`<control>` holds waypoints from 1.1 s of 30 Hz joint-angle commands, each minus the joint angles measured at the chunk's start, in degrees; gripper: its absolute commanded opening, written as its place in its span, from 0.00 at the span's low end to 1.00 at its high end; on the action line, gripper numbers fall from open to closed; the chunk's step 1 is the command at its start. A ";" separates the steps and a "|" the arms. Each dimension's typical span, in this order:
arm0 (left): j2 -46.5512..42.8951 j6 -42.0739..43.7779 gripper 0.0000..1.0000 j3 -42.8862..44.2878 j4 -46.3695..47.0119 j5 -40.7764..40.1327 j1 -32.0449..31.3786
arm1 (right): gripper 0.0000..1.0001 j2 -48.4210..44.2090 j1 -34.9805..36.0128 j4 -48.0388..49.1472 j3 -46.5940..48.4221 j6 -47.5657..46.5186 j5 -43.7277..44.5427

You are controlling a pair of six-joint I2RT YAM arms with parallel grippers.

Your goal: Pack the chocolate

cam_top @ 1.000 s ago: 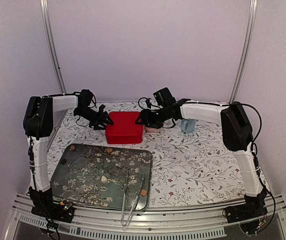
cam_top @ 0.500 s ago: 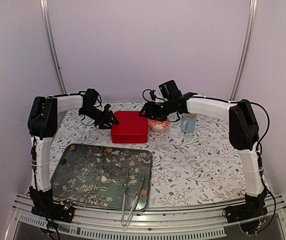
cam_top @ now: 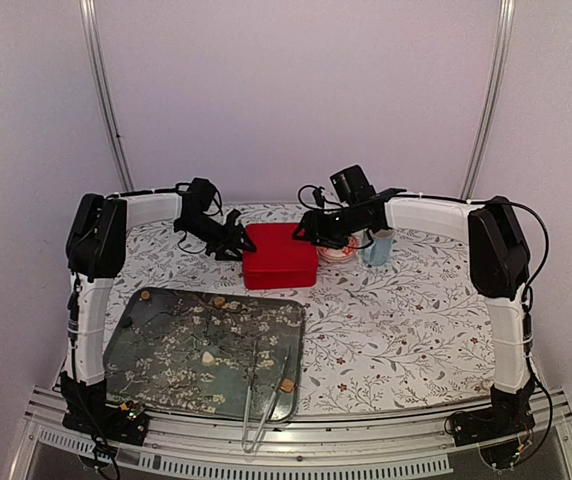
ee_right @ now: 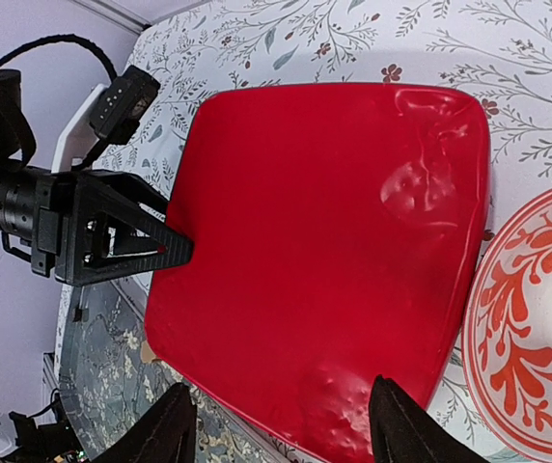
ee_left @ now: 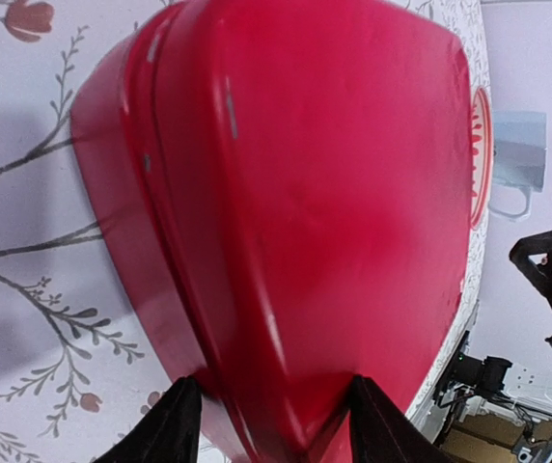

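A closed red box [cam_top: 279,255] stands at the back of the table and fills the left wrist view [ee_left: 295,193]. My left gripper [cam_top: 236,245] is open, its fingers [ee_left: 175,429] straddling the box's left corner and touching it. My right gripper [cam_top: 311,232] is open and empty, hovering over the box's right side [ee_right: 324,251]. A few chocolate pieces lie on the dark floral tray [cam_top: 156,360]: caramel ones [cam_top: 219,300] [cam_top: 286,384] [cam_top: 145,295] and a cream one [cam_top: 207,356]. Any chocolate in the box is hidden.
A red-and-white patterned bowl [cam_top: 341,250] sits right against the box's right side, also in the right wrist view [ee_right: 537,338]. A pale blue cup [cam_top: 376,247] stands right of the bowl. Metal tongs [cam_top: 261,400] lie on the tray's front right part.
The red box has slid to the right, with my left gripper following at its left corner. My right gripper moved right and back with it, now close to the bowl.
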 commanded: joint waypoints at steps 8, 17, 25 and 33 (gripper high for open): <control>-0.95 -2.59 0.48 -4.57 -0.22 -3.96 0.10 | 0.61 -4.69 -0.47 0.33 -3.13 -1.43 -0.87; -0.69 -0.53 0.39 -5.67 -2.82 -6.05 1.66 | 0.61 -4.54 -0.46 -1.50 -5.50 -2.33 -1.65; -1.18 1.11 0.36 -5.59 -4.77 -8.09 2.61 | 0.70 -3.22 -0.27 -4.58 -5.25 -2.76 -0.44; -2.08 3.54 0.36 -5.65 -6.57 -8.98 4.44 | 0.74 -1.79 0.58 -4.56 -4.38 -2.86 -1.71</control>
